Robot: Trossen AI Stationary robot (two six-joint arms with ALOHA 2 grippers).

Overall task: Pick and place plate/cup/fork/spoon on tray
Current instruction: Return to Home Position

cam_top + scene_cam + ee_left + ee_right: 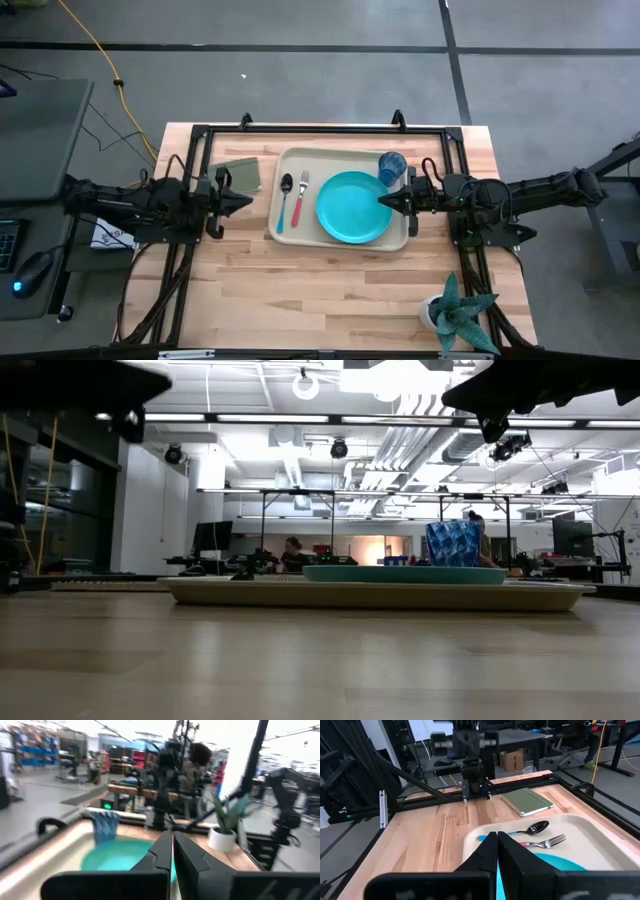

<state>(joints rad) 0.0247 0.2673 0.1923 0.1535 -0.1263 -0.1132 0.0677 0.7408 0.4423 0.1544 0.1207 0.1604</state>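
Note:
The beige tray (290,160) lies on the table's far middle. On it rest the turquoise plate (353,206), the blue cup (392,166) standing upright at its far right corner, the spoon (284,196) and the red-handled fork (299,200) side by side at its left. My left gripper (247,200) is shut and empty, raised left of the tray. My right gripper (383,200) is shut and empty above the plate's right edge. The low view shows the tray (370,594), plate (405,573) and cup (453,544).
An olive-green flat rectangle (240,175) lies left of the tray. A white pot with a spiky green plant (452,312) stands at the near right. A black frame (320,128) runs along the table's far edge. Bare wood spans the near half.

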